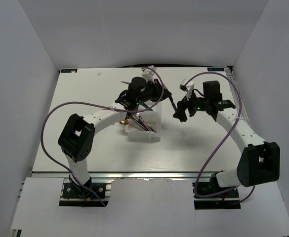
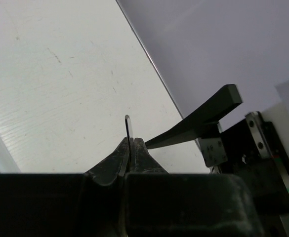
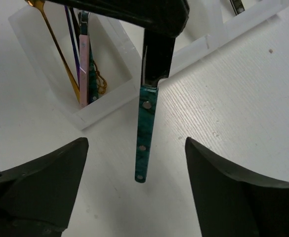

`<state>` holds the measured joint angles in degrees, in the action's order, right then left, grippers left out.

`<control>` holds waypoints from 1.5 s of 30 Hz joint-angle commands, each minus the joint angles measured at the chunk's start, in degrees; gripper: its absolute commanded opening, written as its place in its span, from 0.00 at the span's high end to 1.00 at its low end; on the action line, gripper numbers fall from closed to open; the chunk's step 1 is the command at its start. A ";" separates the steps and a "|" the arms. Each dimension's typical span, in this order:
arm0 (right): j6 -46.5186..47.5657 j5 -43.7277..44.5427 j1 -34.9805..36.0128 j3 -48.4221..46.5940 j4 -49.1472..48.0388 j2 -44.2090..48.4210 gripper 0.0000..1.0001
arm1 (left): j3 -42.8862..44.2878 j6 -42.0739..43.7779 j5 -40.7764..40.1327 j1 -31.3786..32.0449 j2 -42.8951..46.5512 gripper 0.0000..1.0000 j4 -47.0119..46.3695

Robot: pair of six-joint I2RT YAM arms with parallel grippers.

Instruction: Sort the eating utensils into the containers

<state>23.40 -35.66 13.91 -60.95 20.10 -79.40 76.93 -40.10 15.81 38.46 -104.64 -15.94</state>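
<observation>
White table lies boxed in by plain walls on three sides, with the near edge taken up by the arm bases. Along the left wall the board is bare, and that strip is the widest free room. A purple cable loops out over it from the left arm. The left gripper reaches to the middle of the far half, above the far end of the tray. Its fingers are pinched tight on the thin blade of a knife, seen edge-on in the left wrist view. The tray sits near the centre, well clear of every table edge. Its near compartment holds a bundle of utensils in gold, blue-purple, pink and teal, leaning against the end wall. The knife hangs just right of the tray's corner, off the table. Its teal riveted handle points down into the gap of the right gripper. That gripper's fingers stand wide apart, one on each side of the handle, touching neither it nor the tray. To the right, bare board runs to the right wall, crossed by the right arm's forearm and cable. A band of free table also runs along the back edge.
</observation>
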 commanded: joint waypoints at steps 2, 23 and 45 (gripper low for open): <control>2.71 -1.35 0.06 0.30 -0.15 2.49 0.11 | 1.65 2.57 -2.63 -1.10 3.12 1.00 1.27; 5.43 -12.42 -10.48 3.38 -0.76 7.06 0.11 | 16.67 0.37 -10.09 -17.19 -7.76 1.00 1.27; 6.05 -11.80 -11.89 4.08 -1.11 6.71 0.11 | 23.10 8.46 -10.63 -17.45 -19.37 0.94 1.53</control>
<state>28.95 -46.50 2.52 -57.25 19.92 -72.49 99.22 -32.60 2.87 20.91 -125.38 -13.45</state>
